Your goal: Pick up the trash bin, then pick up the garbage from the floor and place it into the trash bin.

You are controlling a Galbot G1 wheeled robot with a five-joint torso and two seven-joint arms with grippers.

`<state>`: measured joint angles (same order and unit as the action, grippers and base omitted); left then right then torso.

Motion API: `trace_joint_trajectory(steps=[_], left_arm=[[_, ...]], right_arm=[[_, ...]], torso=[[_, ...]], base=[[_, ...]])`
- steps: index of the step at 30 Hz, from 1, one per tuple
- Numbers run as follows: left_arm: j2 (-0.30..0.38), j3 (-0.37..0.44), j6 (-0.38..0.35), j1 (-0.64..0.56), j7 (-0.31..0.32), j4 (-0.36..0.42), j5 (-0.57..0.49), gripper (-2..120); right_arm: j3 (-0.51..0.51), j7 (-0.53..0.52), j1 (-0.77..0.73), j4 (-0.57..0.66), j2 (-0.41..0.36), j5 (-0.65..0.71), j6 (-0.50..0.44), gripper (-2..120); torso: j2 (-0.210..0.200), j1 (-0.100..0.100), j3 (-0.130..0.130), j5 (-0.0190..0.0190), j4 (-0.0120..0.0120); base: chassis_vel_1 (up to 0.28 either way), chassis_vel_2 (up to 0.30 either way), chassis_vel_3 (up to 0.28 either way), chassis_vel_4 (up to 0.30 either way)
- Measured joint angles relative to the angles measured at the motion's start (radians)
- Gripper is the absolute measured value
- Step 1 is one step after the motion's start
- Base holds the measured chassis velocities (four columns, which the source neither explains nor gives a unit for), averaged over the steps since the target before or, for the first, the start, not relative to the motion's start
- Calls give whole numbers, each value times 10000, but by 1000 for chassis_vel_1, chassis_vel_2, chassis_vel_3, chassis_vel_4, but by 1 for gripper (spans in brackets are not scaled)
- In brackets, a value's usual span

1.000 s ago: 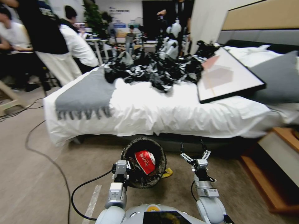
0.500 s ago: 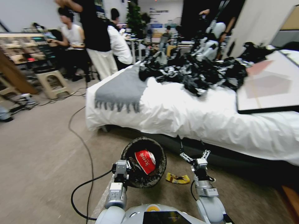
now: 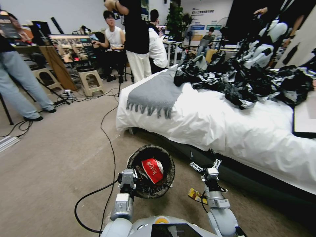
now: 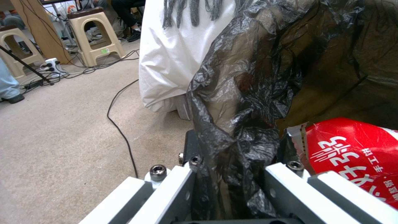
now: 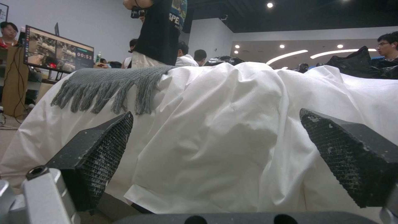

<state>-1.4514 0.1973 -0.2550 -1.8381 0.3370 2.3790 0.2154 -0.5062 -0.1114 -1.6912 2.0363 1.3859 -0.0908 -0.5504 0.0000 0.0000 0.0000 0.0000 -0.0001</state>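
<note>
Left pincer [image 3: 131,175], lower centre, is clamped on the trash bin [image 3: 151,171] rim; right pincer [image 3: 203,157] beside it gapes wide, empty.

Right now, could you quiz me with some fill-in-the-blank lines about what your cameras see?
1. The left tool is shut on the rim of the ____.
2. The pack inside the trash bin is white and ____.
3. The right tool is ____, holding nothing.
4. The yellow wrapper lies on the ____.

Answers: trash bin; red; open; floor
</note>
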Motion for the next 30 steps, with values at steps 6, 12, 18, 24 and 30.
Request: trace_joint_trajectory(steps=[6,12,18,24,30], left_arm=[[3,12,0,10,3,6,2,0],[-11,-12,-2,34,17,6,12,0],[-42,-118,-15,83,14,-39,71,0],[-53,-133,-25,101,15,-55,98,0],[-15,-138,-33,99,21,-56,103,0]], right_arm=[[-384,747,110,-761,-496,270,271,100],[-266,1102,107,-1723,-1144,634,592,100],[238,1723,21,-3071,-2662,909,1168,100],[537,2320,151,-4075,-3407,958,1549,100],[635,3090,551,-5353,-3572,805,1599,100]], torso=[[0,0,1,0,0],[0,0,0,1,2],[0,0,0,1,1],[0,-1,0,1,1],[0,0,0,2,0]], base=[[0,0,0,0],[0,0,0,0],[0,0,0,0],[0,0,0,0],[0,0,0,0]])
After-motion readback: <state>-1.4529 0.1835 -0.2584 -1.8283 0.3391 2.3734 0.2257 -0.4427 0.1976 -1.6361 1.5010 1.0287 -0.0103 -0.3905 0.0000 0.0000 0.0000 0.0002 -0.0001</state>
